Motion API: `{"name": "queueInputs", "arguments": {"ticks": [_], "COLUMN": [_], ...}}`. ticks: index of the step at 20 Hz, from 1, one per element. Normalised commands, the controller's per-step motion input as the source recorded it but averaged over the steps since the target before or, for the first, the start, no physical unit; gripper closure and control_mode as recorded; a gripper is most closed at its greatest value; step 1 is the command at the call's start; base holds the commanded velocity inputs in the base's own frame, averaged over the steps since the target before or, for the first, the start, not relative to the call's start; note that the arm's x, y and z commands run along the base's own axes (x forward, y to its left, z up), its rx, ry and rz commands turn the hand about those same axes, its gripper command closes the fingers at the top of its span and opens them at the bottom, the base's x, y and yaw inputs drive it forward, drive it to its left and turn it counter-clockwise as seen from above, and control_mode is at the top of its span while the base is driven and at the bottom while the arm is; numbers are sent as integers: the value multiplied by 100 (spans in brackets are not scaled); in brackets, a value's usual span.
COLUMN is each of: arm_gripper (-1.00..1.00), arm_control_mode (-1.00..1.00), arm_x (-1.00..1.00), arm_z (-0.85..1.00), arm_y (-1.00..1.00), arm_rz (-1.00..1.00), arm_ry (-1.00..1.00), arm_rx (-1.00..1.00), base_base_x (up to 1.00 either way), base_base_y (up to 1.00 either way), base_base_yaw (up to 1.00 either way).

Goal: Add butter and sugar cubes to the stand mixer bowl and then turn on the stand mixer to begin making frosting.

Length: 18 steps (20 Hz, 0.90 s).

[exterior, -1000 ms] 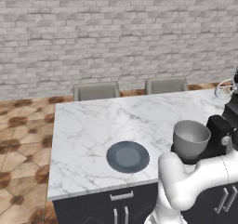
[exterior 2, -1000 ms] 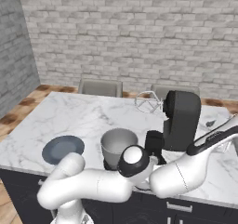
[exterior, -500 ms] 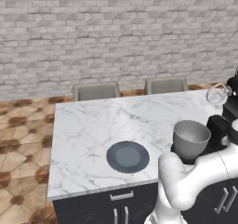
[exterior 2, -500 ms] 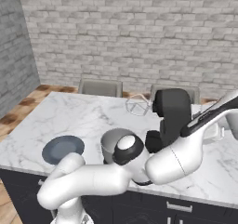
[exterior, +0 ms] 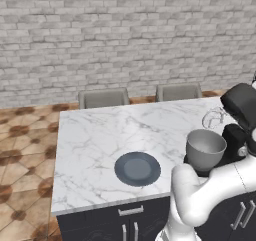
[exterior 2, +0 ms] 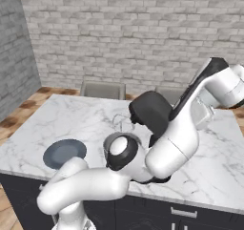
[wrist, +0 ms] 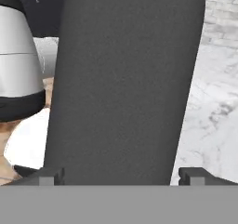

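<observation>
Tilted less far back than a moment ago, the heavy, rigid mixer head, centre frame, sits between the wide-open claw, whisk clear of bowl.

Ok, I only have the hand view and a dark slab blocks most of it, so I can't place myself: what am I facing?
Observer: The stand mixer. Its head is tilted up and back.
Operator: Where is the whisk, then?
Observer: The whisk hangs raised, out of the stand mixer bowl, above its far rim.
Operator: Anything else nearby?
Observer: A dark plate lies on the counter left of the stand mixer bowl, apart from it.
</observation>
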Motion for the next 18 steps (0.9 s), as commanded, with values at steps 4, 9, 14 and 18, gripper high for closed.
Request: {"name": "queueInputs", "arguments": {"ticks": [4, 9, 14, 18], "arm_gripper": [-100, -100, -100, -100], "arm_control_mode": [-100, -100, -100, -100], "arm_x": [-42, -13, -24, -94], "arm_z": [-31, -54, -18, 5], "arm_y": [100, 60, 0, 0], "arm_rz": [0, 1, 0, 0], "arm_ry": [6, 15, -3, -31], "arm_rx": [-33, -25, -17, -24], "base_base_x": [0, 0, 0, 0], "base_base_y": [0, 0, 0, 0], "base_base_yaw": [0, 0, 0, 0]}}
